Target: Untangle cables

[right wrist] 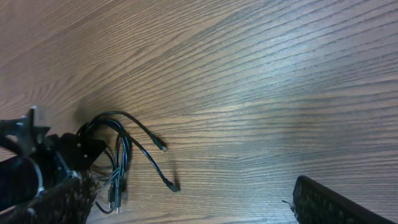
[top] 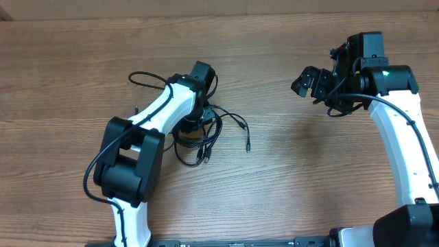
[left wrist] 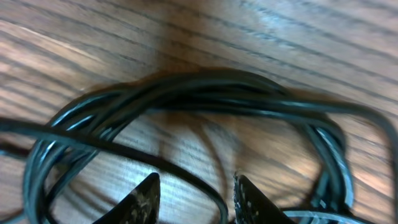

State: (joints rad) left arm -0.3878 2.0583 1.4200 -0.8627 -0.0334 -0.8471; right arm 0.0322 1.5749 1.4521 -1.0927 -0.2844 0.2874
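While the left gripper (left wrist: 196, 198) hovers low over the bundle of thin, black, looped cables (left wrist: 205, 93), its jaws stand parted and clamp nothing; one strand runs between the fingertips (left wrist: 144, 200), and the twisted main loop arcs just ahead of them. Advised handling: close on that single strand only, lift gently, draw it clear of the knot. Right gripper (top: 310, 82): spread wide, empty, cables well off to one side of its jaws on the brown wood-grain table (top: 274, 178). Brands, labels, writing: none legible.

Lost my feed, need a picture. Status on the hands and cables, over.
Left hand open, low over the cables, one strand between its fingers. Right hand open, away from them. Cables looped together on table.
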